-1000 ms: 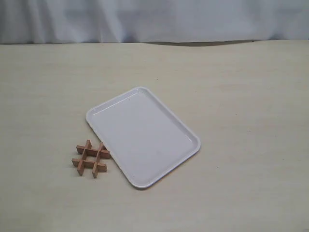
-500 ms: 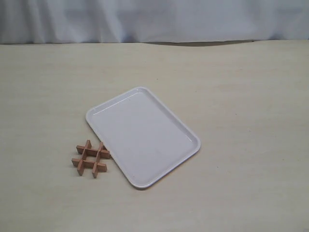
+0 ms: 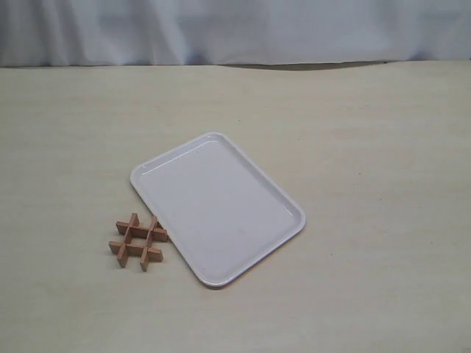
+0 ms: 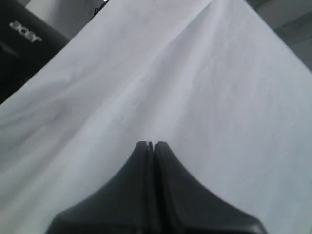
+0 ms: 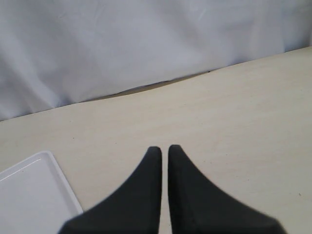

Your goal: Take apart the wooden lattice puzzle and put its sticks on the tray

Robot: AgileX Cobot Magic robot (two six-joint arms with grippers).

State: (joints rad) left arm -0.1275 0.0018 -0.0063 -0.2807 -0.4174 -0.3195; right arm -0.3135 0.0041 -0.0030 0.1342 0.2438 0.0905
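Wooden puzzle (image 3: 138,241): assembled in a hash shape, lying flat on the tabletop (image 3: 368,147), just beside the left edge of the white tray (image 3: 218,207). My left gripper (image 4: 150,144): fingers pressed together, facing a white cloth (image 4: 195,73). My right gripper (image 5: 164,148): fingers all but together, a thin slit between them, above the tabletop near a tray corner.

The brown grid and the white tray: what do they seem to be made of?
The small reddish-brown hash-shaped grid looks like wood, matte and unpainted: warm tone, square-cut bars. The flat white rectangular tray looks like plastic, smooth and faintly glossy: soft sheen along its rounded moulded rim.
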